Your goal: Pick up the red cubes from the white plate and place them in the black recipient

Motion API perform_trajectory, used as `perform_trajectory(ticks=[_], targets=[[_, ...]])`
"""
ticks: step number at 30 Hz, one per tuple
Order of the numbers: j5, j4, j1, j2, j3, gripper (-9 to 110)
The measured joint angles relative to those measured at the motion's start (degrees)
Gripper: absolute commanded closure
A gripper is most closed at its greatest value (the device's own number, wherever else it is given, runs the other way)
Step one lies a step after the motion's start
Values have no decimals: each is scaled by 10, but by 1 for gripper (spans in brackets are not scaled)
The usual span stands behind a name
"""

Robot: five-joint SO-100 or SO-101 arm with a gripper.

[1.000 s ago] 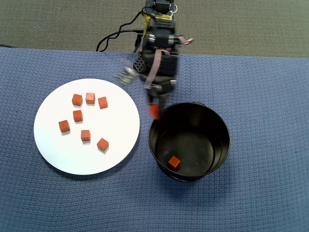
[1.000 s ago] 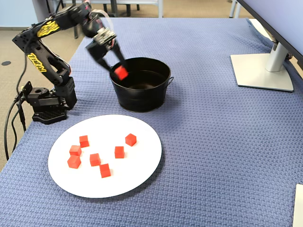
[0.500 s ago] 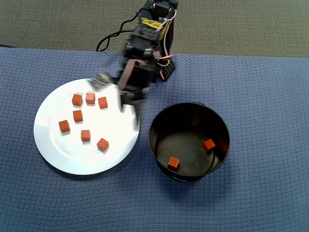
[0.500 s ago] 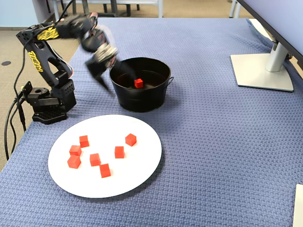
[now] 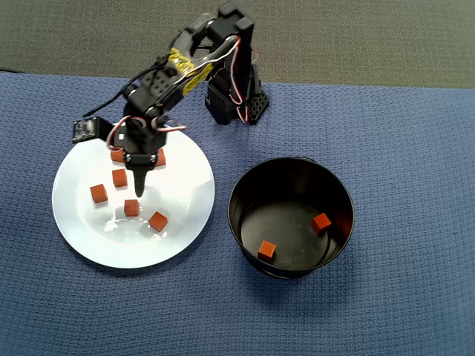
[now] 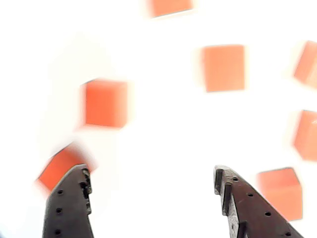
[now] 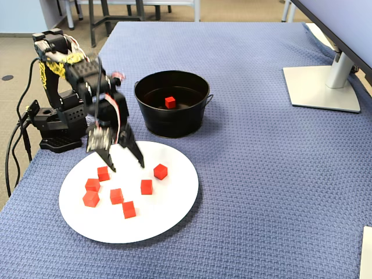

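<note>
Several red cubes (image 5: 98, 193) lie spread on the white plate (image 5: 178, 185), which sits left of the black recipient (image 5: 293, 185) in the overhead view. Two more cubes (image 5: 320, 222) rest on the recipient's bottom. My gripper (image 5: 139, 189) hangs over the plate's middle, open and empty, its body covering part of the far cubes. In the fixed view the gripper (image 7: 125, 164) straddles bare plate (image 7: 168, 203) between a cube (image 7: 103, 173) and another (image 7: 160, 171). The wrist view is blurred: the open gripper (image 6: 152, 176) over white plate (image 6: 163, 124), with cubes (image 6: 105, 103) around.
The arm's base (image 5: 234, 100) stands at the table's far edge behind the plate. A monitor stand (image 7: 322, 87) sits far right in the fixed view. Blue woven cloth (image 5: 401, 148) covers the table around the plate and the recipient (image 7: 174, 123).
The cube I held over the recipient's rim now lies inside it. My gripper swung from the recipient to above the plate and stands open.
</note>
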Motion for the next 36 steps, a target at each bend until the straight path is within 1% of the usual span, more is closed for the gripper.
perform_trajectory(ticks=[5,16,25,30,32,36], targets=[[-50,0,20,-47,-26,78],[-172,-15,69,-94,-46,79],[-178,-36,83,-142,-88,84],[-178,-36,89,-156,-99,94],[-178,-36,89,-156,-99,101],[-174,-47,88,-156,-99,101]])
